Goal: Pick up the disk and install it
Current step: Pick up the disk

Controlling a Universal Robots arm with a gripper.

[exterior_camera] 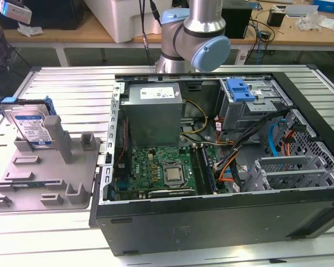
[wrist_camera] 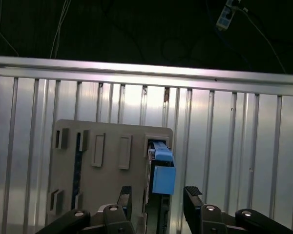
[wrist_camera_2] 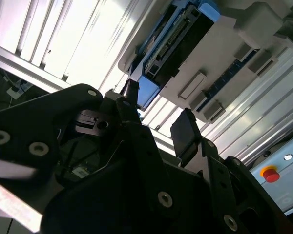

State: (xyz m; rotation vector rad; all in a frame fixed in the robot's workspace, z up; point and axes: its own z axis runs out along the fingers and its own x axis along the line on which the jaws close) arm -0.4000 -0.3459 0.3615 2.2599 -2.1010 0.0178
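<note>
Black computer case (exterior_camera: 211, 222) lies open on the slatted metal table (exterior_camera: 44, 239), with its green circuit board (exterior_camera: 161, 169) and grey power supply (exterior_camera: 154, 111) showing inside. Just beside it, on the exterior view's left, a grey holder (exterior_camera: 44, 178) carries the disk (exterior_camera: 30, 125), which stands on edge and leans back. Behind the case rises the arm (exterior_camera: 195, 33). In both wrist views the gripper (wrist_camera: 158, 200) (wrist_camera_2: 158, 114) hangs above the disk (wrist_camera: 162, 178) (wrist_camera_2: 178, 39). Its jaws are apart, the fingers (wrist_camera: 193, 197) are clear of the disk, and they hold nothing.
</note>
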